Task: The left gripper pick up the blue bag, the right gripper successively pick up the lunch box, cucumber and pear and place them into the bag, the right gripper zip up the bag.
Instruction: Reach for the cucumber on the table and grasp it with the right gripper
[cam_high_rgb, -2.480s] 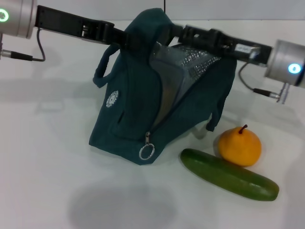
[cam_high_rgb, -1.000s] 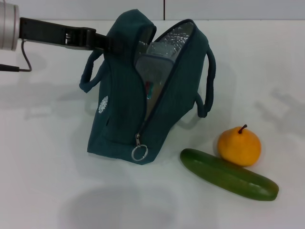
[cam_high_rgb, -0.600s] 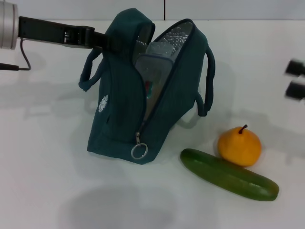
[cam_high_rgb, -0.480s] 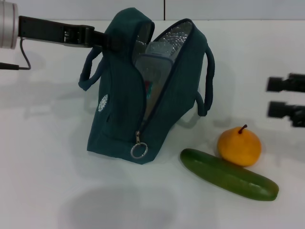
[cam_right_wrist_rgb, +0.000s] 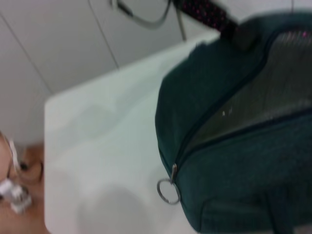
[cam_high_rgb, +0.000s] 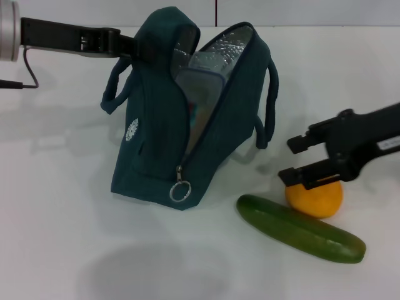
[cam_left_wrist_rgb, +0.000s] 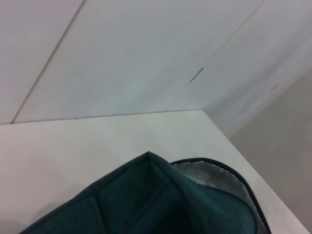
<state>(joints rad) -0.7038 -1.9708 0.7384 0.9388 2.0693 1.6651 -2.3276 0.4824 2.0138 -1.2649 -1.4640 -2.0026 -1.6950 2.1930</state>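
Since the earlier picture, the right hand [cam_high_rgb: 292,160] was brought in, spread wide over the pear [cam_high_rgb: 314,197], which could be bumped instead of the cucumber [cam_high_rgb: 300,229], while the blue bag [cam_high_rgb: 187,119] was pinched by the left hand [cam_high_rgb: 132,47].

White table [cam_high_rgb: 56,206], plain matte surface. Three things rest directly on it. Blue bag [cam_high_rgb: 169,131] stands upright at centre-left, unzipped, base on the tabletop, zipper ring [cam_high_rgb: 180,191] hanging just above the surface. Cucumber [cam_high_rgb: 300,229] lies flat to the bag's right, angled toward the near right corner. Pear [cam_high_rgb: 314,197] sits just behind the cucumber, touching it.
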